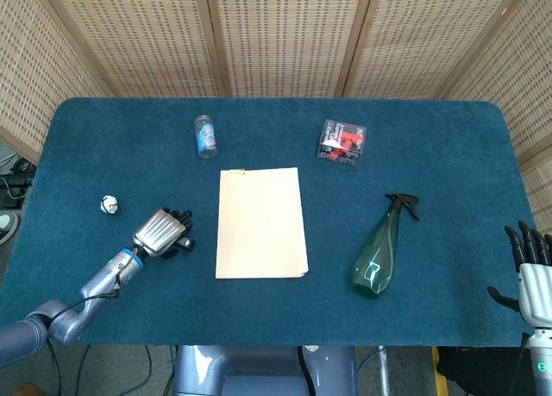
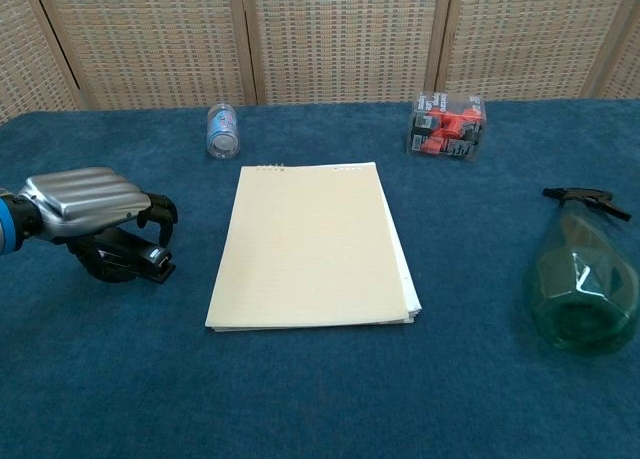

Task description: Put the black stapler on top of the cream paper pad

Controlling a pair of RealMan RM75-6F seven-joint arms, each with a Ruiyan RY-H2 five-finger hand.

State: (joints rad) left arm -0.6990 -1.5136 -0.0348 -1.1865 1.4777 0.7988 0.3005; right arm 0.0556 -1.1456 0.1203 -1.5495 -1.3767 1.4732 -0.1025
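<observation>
Table [image 1: 448, 146] first: you have blue cloth across the whole working surface, and everything sits well apart on it, so nothing crowds your route. Your cream paper pad [image 2: 310, 244] lies flat in the middle, bound edge away from you, its broad face bare; that is your landing place, and it lies just to the right of where you are working.

Over on the right, the green spray bottle [image 2: 573, 289] lies on its side with the trigger pointing away from you, and a clear box of red and black parts [image 2: 447, 126] stands beyond the pad's far right corner. Neither is in your way.

Your left hand [image 2: 88, 205] is down over the black stapler [image 2: 140, 262], knuckles up, fingers curled around its body from above and thumb under toward the near side. It looks clamped on the stapler, though the stapler seems to rest on the cloth and its rear half is hidden beneath your palm, so I cannot tell how firm the hold is. Gripping from above should let you lift it level.

Your right hand [image 1: 531, 271] waits off the table's right edge, fingers apart, holding nothing.

Smaller still: a small bottle [image 1: 204, 136] on its side beyond the pad, and a little white object [image 1: 109, 204] left of your left hand.
</observation>
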